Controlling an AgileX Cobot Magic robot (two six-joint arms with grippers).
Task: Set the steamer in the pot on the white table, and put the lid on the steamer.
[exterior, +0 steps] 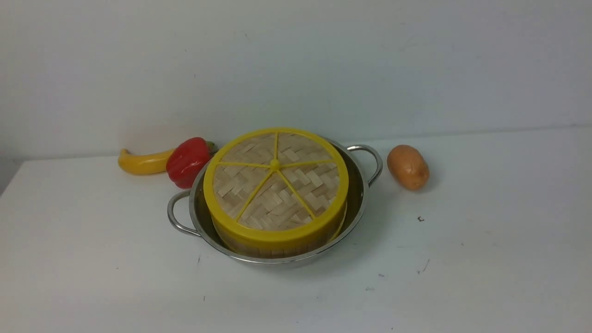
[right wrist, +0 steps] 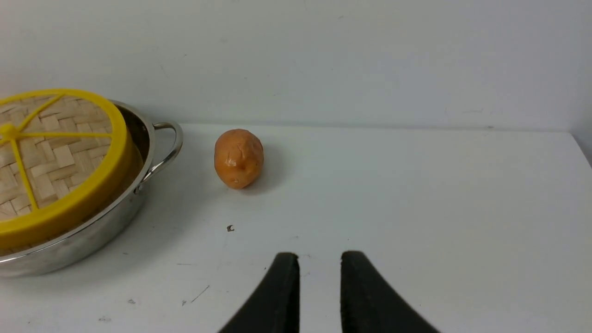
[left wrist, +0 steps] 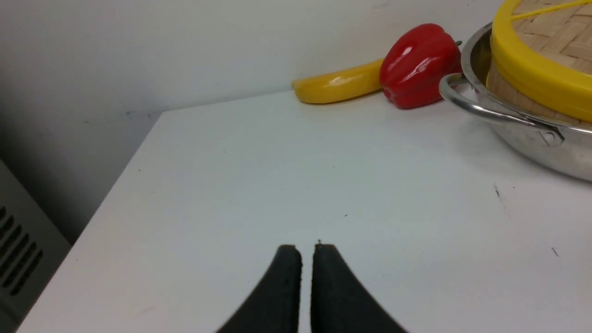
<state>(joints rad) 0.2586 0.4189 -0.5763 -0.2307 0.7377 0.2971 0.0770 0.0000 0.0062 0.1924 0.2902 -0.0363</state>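
The steel pot [exterior: 357,187] stands mid-table on the white table [exterior: 485,259]. The bamboo steamer [exterior: 259,252] sits inside it, only its wall showing. The woven lid [exterior: 276,178] with its yellow rim and spokes lies on the steamer, slightly tilted. No arm shows in the front view. In the left wrist view my left gripper [left wrist: 307,252] is shut and empty, over bare table well short of the pot [left wrist: 545,143] and lid [left wrist: 541,74]. In the right wrist view my right gripper [right wrist: 320,259] is slightly open and empty, away from the pot [right wrist: 92,236] and lid [right wrist: 51,157].
A red bell pepper [exterior: 187,162] and a yellow banana [exterior: 143,163] lie behind the pot's left handle. A brown potato [exterior: 408,167] lies right of the right handle. The wall stands close behind them. The table's left edge [left wrist: 115,194] drops off beside the left gripper.
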